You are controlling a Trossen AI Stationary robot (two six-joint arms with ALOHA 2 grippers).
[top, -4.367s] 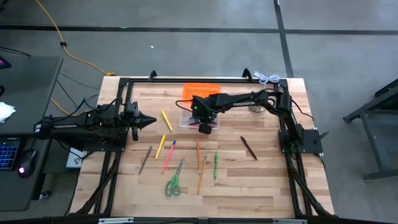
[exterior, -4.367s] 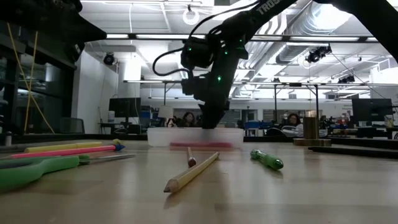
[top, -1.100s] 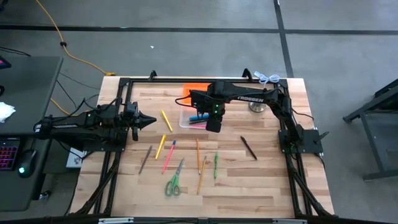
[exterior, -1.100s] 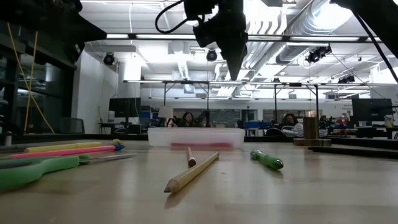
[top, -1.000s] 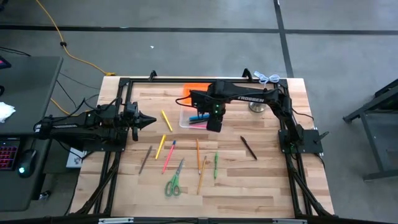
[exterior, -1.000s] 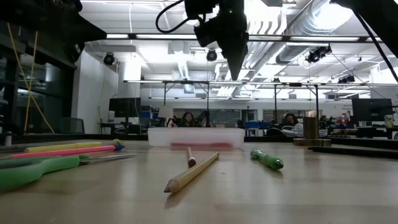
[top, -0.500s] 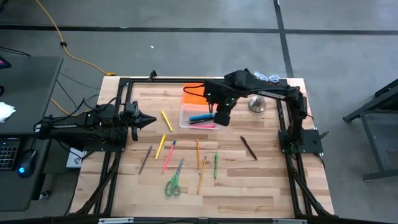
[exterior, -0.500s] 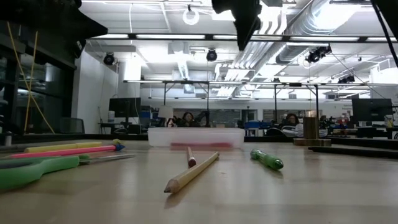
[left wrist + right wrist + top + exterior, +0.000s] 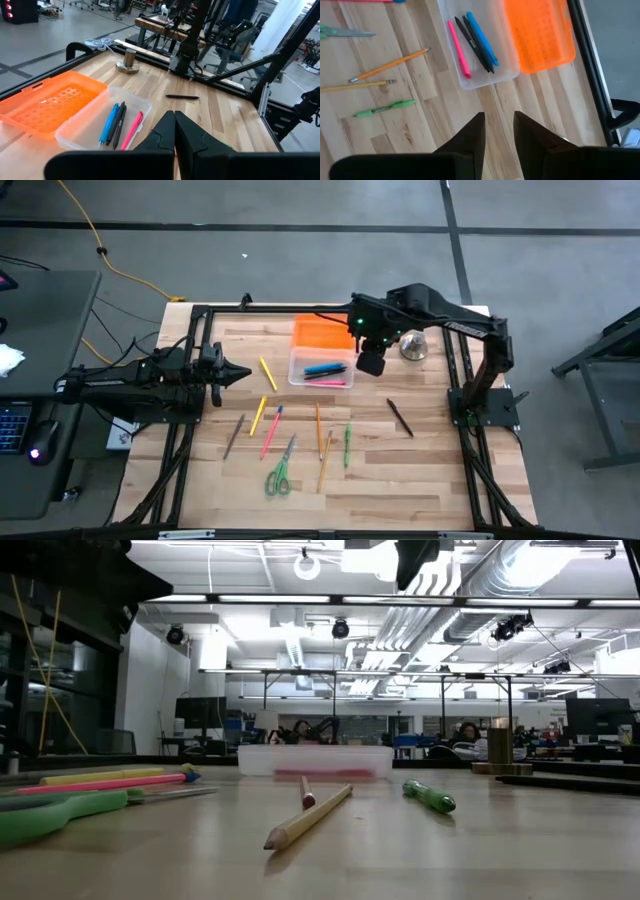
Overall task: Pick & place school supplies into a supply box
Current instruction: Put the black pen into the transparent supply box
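Note:
The supply box (image 9: 320, 368) is a clear tray on the table's far middle, its orange lid (image 9: 322, 333) lying open behind it. A pink, two dark and a blue pen (image 9: 472, 42) lie inside. More school supplies lie on the wood nearer the front: a yellow pencil (image 9: 267, 372), a pink pen (image 9: 271, 430), green-handled scissors (image 9: 280, 470), a green pen (image 9: 347, 445) and a dark pen (image 9: 400, 417). My right gripper (image 9: 497, 132) hangs high, just right of the box, open with nothing between its fingers. My left gripper (image 9: 240, 375) waits shut at the left.
A silvery bell-like object (image 9: 412, 346) stands at the far right, close to my right arm. A black frame (image 9: 200, 315) runs around the table's edges. Bare wood lies along the near edge and at the right.
My right gripper has risen and gone toward the table's right edge, from over the box to beside it; in the low view it has climbed to the picture's top. Its fingers carry nothing. The pens in the box have stayed put.

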